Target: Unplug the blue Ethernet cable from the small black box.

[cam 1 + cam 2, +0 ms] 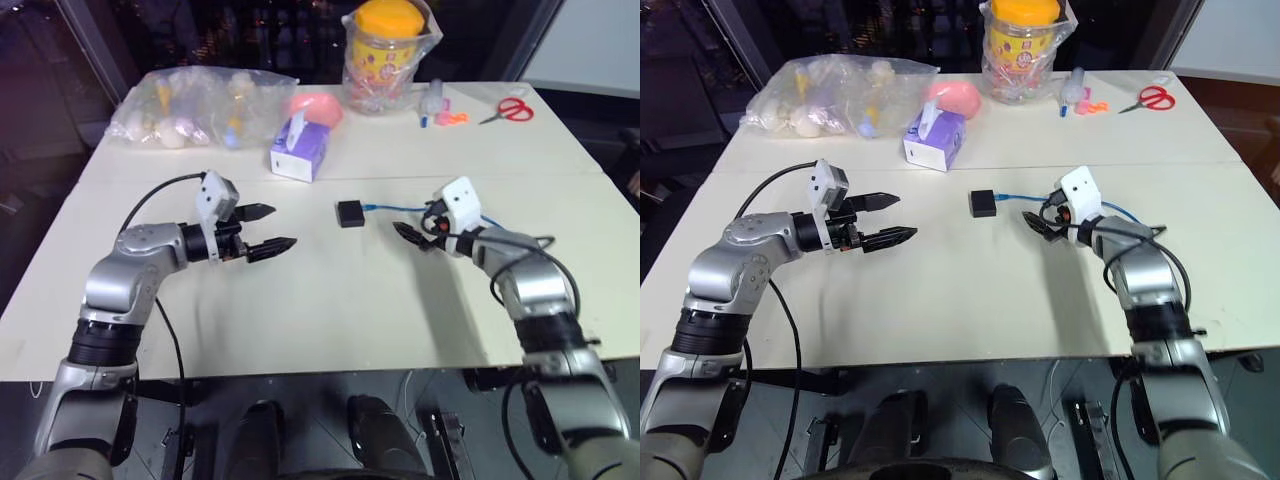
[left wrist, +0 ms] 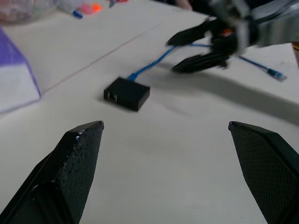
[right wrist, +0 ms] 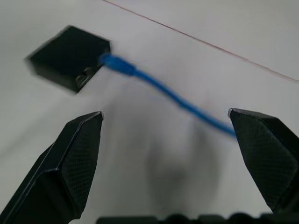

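I see two grippers, one small black box, one blue Ethernet cable, one bag, one tissue box, one jar and one pair of scissors on my table (image 1: 330, 300). At the far left, the clear plastic bag (image 1: 200, 105) holds small toys. My left gripper (image 1: 265, 230) has its jaws wide apart and holds nothing. The purple tissue box (image 1: 300, 150) has a tissue poking out. The small black box (image 1: 350, 213) sits mid-table with the blue Ethernet cable (image 3: 177, 100) plugged in. My right gripper (image 1: 412, 236) is wide open too, empty, just beside the cable. Far back, a yellow-lidded jar (image 1: 388, 45) holds small colorful things, then red scissors (image 1: 510, 110).
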Action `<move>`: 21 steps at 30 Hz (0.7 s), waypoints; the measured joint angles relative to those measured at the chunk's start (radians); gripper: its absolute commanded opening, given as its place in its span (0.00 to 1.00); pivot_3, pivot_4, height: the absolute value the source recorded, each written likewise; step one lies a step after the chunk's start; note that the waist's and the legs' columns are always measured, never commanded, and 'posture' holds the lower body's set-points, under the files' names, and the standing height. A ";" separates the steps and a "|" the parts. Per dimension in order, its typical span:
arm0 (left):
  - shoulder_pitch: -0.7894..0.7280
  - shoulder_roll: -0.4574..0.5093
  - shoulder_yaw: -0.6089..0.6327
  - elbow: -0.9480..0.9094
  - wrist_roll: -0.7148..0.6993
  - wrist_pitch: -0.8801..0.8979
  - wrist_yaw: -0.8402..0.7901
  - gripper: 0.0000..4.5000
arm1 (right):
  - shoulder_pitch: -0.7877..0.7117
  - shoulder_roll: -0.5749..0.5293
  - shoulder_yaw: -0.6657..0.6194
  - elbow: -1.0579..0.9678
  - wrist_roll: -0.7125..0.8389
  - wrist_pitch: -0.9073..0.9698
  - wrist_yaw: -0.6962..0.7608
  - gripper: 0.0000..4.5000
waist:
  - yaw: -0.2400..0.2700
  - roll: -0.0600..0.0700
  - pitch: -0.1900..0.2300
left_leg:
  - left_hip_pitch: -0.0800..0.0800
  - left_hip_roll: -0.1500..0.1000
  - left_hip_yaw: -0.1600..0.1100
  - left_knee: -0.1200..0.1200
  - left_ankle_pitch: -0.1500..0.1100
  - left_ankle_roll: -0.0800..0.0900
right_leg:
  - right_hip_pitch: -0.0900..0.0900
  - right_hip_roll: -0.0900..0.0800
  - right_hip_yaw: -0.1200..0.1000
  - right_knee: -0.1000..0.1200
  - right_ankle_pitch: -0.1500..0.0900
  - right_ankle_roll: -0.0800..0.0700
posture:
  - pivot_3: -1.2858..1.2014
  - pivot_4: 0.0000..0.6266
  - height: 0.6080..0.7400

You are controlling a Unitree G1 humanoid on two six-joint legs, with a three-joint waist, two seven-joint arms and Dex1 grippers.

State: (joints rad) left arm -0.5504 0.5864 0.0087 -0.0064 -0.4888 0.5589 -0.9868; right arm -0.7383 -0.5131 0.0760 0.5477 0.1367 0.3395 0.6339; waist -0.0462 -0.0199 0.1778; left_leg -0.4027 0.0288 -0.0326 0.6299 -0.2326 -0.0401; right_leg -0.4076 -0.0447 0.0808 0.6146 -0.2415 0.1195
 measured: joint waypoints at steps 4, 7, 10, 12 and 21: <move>0.014 -0.026 0.017 -0.011 -0.004 0.004 0.035 0.99 | -0.207 0.075 0.049 0.410 -0.089 -0.165 0.042 1.00 | 0.000 0.000 0.000 | -0.004 0.000 0.000 -0.002 0.000 0.000 | -0.004 -0.001 0.000 0.000 0.000 0.002 | 0.52 0.24 1.00; 0.054 -0.047 0.015 -0.039 -0.004 0.006 0.061 0.99 | -0.315 0.101 0.065 0.591 -0.141 -0.240 0.086 1.00 | -0.001 0.000 0.000 | -0.005 0.000 0.000 -0.003 0.000 0.000 | -0.005 -0.001 0.000 -0.001 0.000 0.002 | 0.52 0.24 1.00; 0.086 -0.070 0.014 -0.071 -0.004 0.010 0.092 1.00 | -0.373 0.122 0.070 0.698 -0.178 -0.275 0.114 0.87 | -0.001 0.000 0.000 | -0.004 0.000 0.000 -0.002 0.000 0.000 | -0.004 -0.001 0.000 0.001 0.000 0.002 | 0.52 0.24 1.00; 0.093 -0.076 0.014 -0.088 -0.004 0.015 0.109 1.00 | -0.385 0.139 0.066 0.735 -0.193 -0.290 0.118 0.69 | -0.002 0.000 0.000 | 0.000 0.000 0.000 -0.002 0.000 0.000 | -0.001 -0.001 0.000 0.002 0.000 0.002 | 0.52 0.24 1.00; 0.127 -0.078 0.024 -0.112 -0.006 0.022 0.153 1.00 | -0.403 0.160 0.106 0.770 -0.298 -0.386 0.169 0.01 | -0.012 0.000 0.000 | 0.010 0.000 0.000 -0.001 0.000 -0.001 | 0.009 -0.001 0.000 0.003 -0.001 -0.001 | 0.52 0.24 1.00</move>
State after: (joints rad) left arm -0.4237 0.5086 0.0329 -0.1184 -0.4944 0.5813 -0.8341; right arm -1.1415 -0.3536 0.1816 1.3176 -0.1610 -0.0465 0.8029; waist -0.0584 -0.0198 0.1778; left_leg -0.3927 0.0285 -0.0328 0.6290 -0.2326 -0.0407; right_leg -0.3990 -0.0453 0.0809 0.6179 -0.2429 0.1188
